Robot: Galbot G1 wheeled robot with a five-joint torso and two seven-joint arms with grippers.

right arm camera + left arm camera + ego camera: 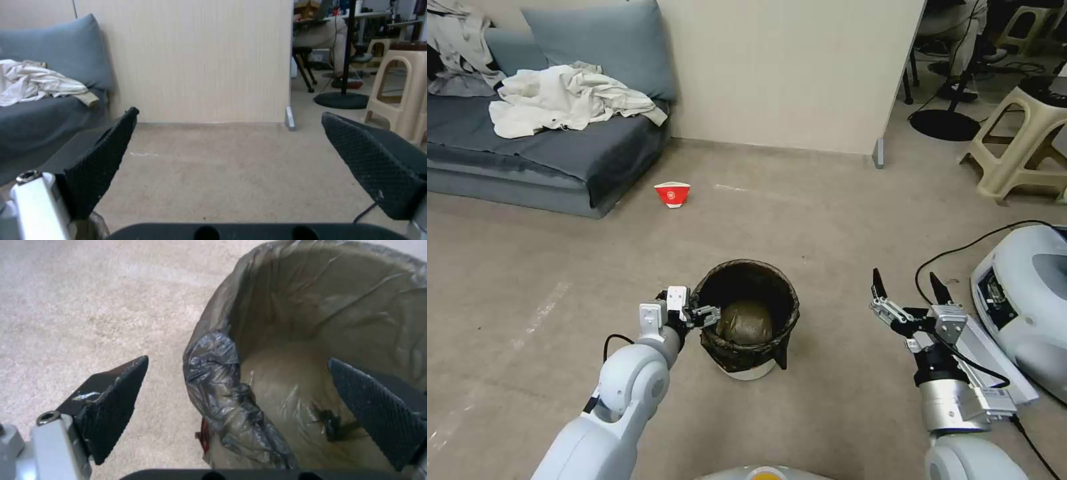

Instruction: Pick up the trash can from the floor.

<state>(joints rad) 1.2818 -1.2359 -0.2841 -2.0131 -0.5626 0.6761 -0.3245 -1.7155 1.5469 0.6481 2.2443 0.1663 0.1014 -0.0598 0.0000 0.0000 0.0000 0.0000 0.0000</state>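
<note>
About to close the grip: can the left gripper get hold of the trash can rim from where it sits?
Probably yes. The left gripper is open and straddles the trash can rim, one finger inside, one outside, nothing between.

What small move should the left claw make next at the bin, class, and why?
Probably close. The left claw is open and straddles the rim of the trash can, one finger outside and the other inside the bag, so closing should pinch the rim. The right claw hangs open to the side.

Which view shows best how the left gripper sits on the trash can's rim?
Left wrist view: the left gripper is open, straddling the trash can rim. The head view shows it at the rim; the right wrist view catches a corner of bag.
</note>
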